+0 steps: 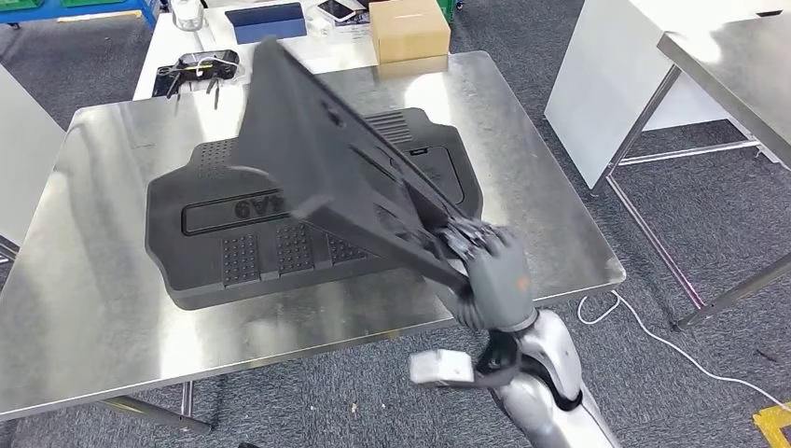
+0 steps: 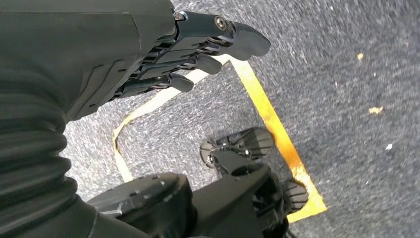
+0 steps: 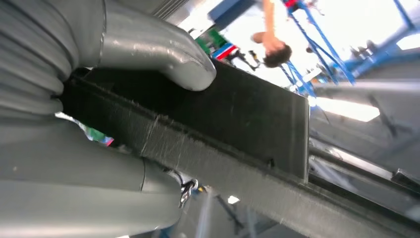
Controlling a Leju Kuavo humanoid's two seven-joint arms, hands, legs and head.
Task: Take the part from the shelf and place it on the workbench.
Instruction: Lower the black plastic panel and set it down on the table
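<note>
Black moulded plastic, tilted steeply: that is the part we carry, a flat dark panel held up at an angle over the steel counter. Our right hand grips it at its lower corner, near the counter's front right edge. In the right wrist view the grey thumb lies across one face of the panel and the fingers press on the other, so the edge is clamped between them.

A second black part, ribbed and marked with raised characters, lies flat on the counter beneath the tilted one. We cannot tell whether the held panel's far edge touches it or hangs just above.

Our left hand hangs beside the body above grey carpet and a yellow floor line; its fingers lie together, slightly curled, holding nothing.

Step in hand, as we judge it: the placing, with the part over the counter but not yet laid down. Next move calls for tipping the panel flat and lowering it, either squarely on the lying part or onto bare steel beside it, then loosening the thumb. The grip at one corner leaves a long overhang, so a slow descent seems wise.

Behind the counter: a cardboard box on a white table.
</note>
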